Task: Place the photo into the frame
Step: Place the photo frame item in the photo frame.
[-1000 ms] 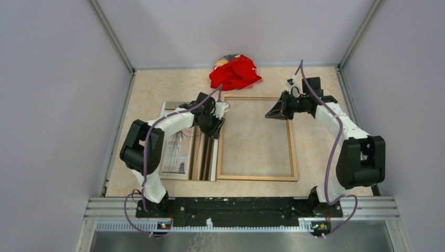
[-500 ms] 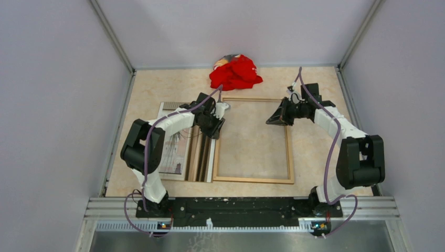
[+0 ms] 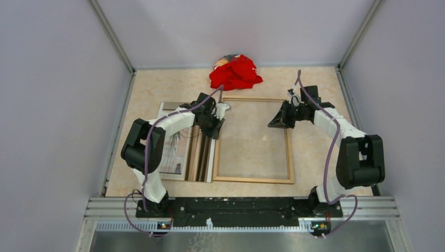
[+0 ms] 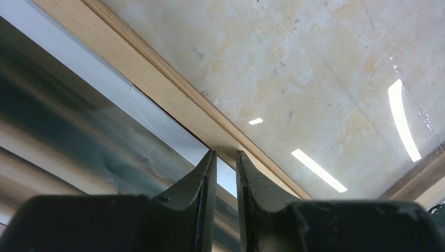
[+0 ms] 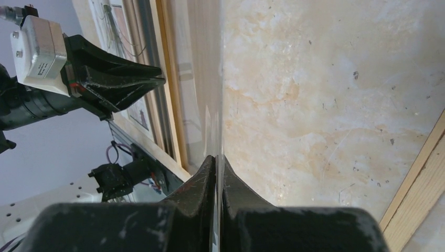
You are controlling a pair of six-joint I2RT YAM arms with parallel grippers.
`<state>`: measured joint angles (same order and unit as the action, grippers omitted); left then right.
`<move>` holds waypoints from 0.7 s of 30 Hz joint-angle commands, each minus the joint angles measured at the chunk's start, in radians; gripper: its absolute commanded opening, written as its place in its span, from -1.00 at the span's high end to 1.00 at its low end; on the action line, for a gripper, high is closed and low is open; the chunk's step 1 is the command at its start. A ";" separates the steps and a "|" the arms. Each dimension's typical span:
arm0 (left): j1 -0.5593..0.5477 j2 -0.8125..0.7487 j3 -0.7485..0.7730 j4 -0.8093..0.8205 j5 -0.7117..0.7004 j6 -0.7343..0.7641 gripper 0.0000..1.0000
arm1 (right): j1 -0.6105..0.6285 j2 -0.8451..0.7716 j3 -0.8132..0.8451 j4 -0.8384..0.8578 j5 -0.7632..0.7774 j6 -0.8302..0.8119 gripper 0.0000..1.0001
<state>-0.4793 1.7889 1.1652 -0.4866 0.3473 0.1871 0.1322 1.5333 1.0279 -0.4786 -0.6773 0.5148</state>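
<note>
The tabletop (image 3: 152, 89) is carrying one of each thing, and only the overhead view is showing them all together. The single frame (image 3: 252, 180) is lying flat between the two grippers. Its left strip is passing under the left gripper (image 3: 215, 126), and its right strip is running just to the right of the right gripper (image 3: 274, 122).

One clear sheet (image 5: 207, 105), almost lost from overhead, is showing plainly in the right wrist view. It is rising edge-on from the right gripper, whose fingers (image 5: 202, 173) are pressing together on its thin edge. The left wrist view is catching its glare as bright streaks inside the frame.

The one photo (image 3: 175, 155) is lying flat to the left of the left gripper, outside the frame and partly under the left arm (image 3: 168, 122). One brown board (image 3: 201, 157) is lying between photo and frame, just beside that gripper. One red cloth (image 3: 236, 72) is sitting bunched beyond both grippers.

The left wrist view is showing the left gripper's fingers (image 4: 204, 178) standing a narrow gap apart at the frame's left strip. Whether they are pinching the wood, I cannot tell.
</note>
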 commanded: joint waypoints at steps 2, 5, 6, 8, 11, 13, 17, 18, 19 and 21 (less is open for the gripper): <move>0.002 0.036 0.034 -0.002 0.050 0.003 0.50 | -0.003 -0.002 -0.013 0.017 0.005 -0.025 0.97; 0.002 0.041 0.032 0.002 0.051 0.002 0.52 | -0.006 -0.005 -0.029 0.044 -0.005 -0.010 0.97; 0.003 0.041 0.031 0.004 0.052 0.002 0.52 | -0.007 -0.005 -0.035 0.057 -0.016 0.001 0.97; 0.002 0.043 0.029 0.005 0.053 0.002 0.55 | -0.009 -0.006 -0.053 0.094 -0.045 0.037 0.99; 0.002 0.044 0.024 0.008 0.055 0.002 0.64 | -0.009 -0.018 -0.072 0.174 -0.104 0.108 1.00; 0.002 0.043 0.019 0.011 0.056 0.002 0.73 | -0.009 -0.026 -0.077 0.220 -0.129 0.149 1.00; 0.004 0.049 0.012 0.018 0.052 0.000 0.91 | -0.009 -0.037 -0.072 0.248 -0.144 0.182 1.00; 0.003 0.050 0.011 0.019 0.052 0.000 0.92 | -0.008 -0.037 -0.071 0.245 -0.141 0.182 1.00; 0.003 0.051 0.010 0.020 0.053 -0.001 0.93 | -0.008 -0.038 -0.071 0.243 -0.139 0.182 1.00; 0.003 0.051 0.008 0.022 0.056 -0.001 0.94 | -0.008 -0.037 -0.075 0.244 -0.137 0.180 1.00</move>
<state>-0.4652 1.8065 1.1801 -0.4919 0.3779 0.1852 0.1192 1.5295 0.9550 -0.3046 -0.7700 0.6613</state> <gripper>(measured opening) 0.038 0.006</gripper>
